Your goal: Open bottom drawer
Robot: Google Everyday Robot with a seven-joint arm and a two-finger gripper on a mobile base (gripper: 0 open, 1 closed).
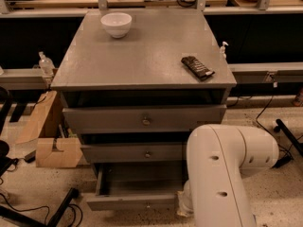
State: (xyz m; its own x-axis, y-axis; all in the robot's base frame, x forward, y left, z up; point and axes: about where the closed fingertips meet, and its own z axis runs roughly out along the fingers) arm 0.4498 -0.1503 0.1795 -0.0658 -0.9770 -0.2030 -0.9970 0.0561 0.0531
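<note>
Camera view looks down on a grey cabinet (pixel 142 60), and the white arm (pixel 222 174) fills the lower right. The gripper (pixel 182 206) sits low beneath that arm, mostly hidden by it, and I cannot tell how its jaws stand. Just left of the gripper, touching or nearly so, the bottom drawer (pixel 135 201) stands out from the cabinet with its shallow tray showing. Above the gripper, the middle drawer (pixel 135 152) and top drawer (pixel 142 118) sit flush. Far above on top rest a white bowl (pixel 116 24) and a dark flat packet (pixel 197 67).
</note>
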